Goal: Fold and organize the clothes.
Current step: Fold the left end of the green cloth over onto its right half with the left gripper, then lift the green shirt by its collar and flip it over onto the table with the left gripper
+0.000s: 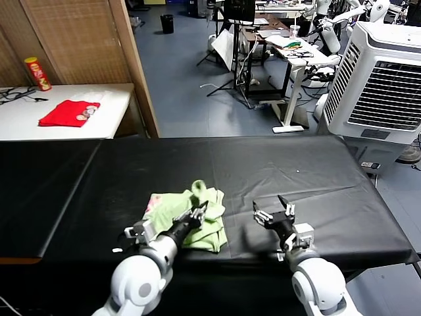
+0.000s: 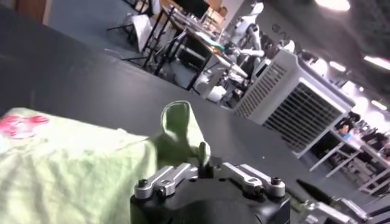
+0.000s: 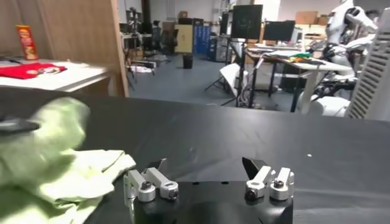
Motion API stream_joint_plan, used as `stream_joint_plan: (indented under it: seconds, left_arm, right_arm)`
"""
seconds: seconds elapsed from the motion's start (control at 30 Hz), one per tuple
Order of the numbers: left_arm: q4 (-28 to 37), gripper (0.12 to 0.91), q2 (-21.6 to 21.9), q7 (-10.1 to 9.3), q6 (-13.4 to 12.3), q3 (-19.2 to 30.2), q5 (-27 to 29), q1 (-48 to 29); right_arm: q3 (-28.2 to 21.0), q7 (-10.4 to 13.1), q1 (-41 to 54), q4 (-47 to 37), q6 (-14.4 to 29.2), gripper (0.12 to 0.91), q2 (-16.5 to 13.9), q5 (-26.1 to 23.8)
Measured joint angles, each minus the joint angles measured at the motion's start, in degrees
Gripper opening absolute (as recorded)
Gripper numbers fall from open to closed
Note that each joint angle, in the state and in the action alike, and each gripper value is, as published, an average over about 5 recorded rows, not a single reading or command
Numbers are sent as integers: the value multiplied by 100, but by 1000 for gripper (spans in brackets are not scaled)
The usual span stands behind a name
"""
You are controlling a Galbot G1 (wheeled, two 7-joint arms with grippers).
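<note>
The clothes, a pale green shirt [image 1: 177, 207] with a bit of pink print, lie bunched in a rough pile near the front edge of the black table [image 1: 296, 171]. My left gripper [image 1: 199, 212] is raised over the pile's right part. In the left wrist view its jaws [image 2: 205, 167] stand close together, with a raised flap of the shirt [image 2: 181, 125] pinched at the fingertips. The shirt's flat part [image 2: 73, 164] spreads beside it. My right gripper [image 1: 275, 209] hovers open over bare table to the right of the shirt, with nothing between its fingers [image 3: 207, 165]. The shirt [image 3: 55, 164] lies off to its side.
A small red folded garment [image 1: 68, 113] and a red can [image 1: 37, 73] sit on a white side table at the back left. A large white air cooler [image 1: 381, 79] stands beyond the table's far right. Desks and stands fill the room behind.
</note>
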Motion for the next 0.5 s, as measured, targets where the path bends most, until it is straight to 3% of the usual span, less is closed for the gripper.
stream_joint_plan:
  seconds: [0.13, 0.23, 0.33, 0.5]
  left_arm:
    - [-48, 619, -97, 159, -52, -85, 187, 99]
    - [-51, 747, 19, 423, -229, -239, 567, 200]
    - [36, 791, 293, 641, -437, -502, 831, 309]
    - [218, 798, 783, 717, -540, -1093, 650, 533]
  right_arm:
    - [-142, -152, 83, -66, 52, 798, -2, 22]
    - [-273, -253, 165, -115, 88, 798, -5, 53]
    - [-420, -288, 258, -186, 114, 798, -4, 53]
    - [-713, -438, 455, -378, 153, 798, -13, -166]
